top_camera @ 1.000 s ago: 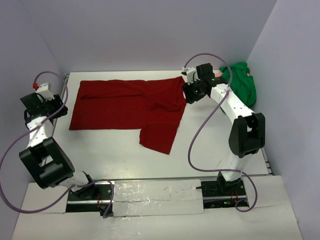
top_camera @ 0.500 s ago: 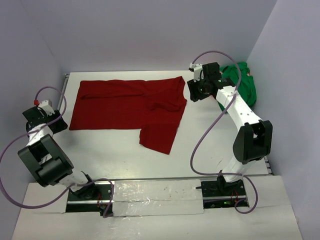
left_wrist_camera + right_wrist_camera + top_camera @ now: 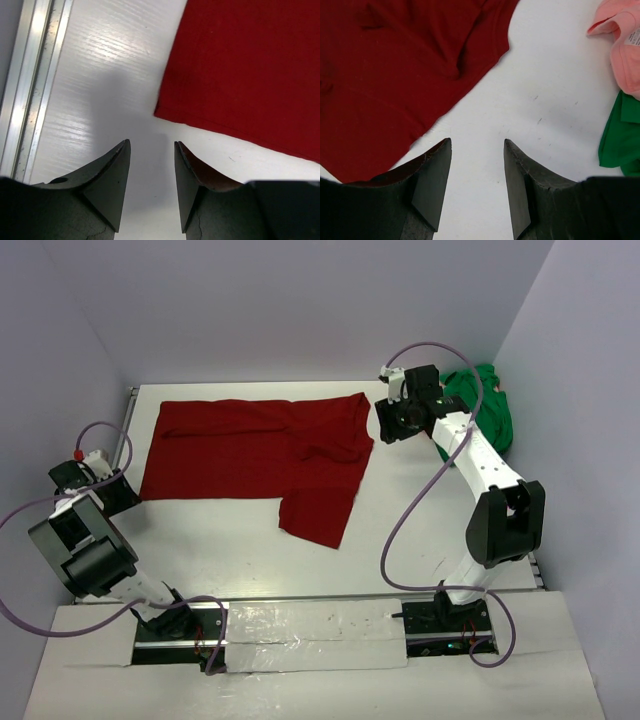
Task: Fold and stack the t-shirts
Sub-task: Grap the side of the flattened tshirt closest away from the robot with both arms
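Top external view: on the table point(image 3: 250, 550) the maroon shirt point(image 3: 250, 450) lies spread flat. The right gripper was at its far-right corner a second ago, and that corner now rests free. The green shirt point(image 3: 487, 415) and pink shirt point(image 3: 625, 45) sit bunched in the far-right corner, not yet folded. The right gripper point(image 3: 476, 142) has backed off over bare table, jaws apart and empty. The left gripper point(image 3: 151, 145) has swung in to the maroon shirt's near-left corner, also open and empty. Spreading looks finished, and the first fold probably comes next.
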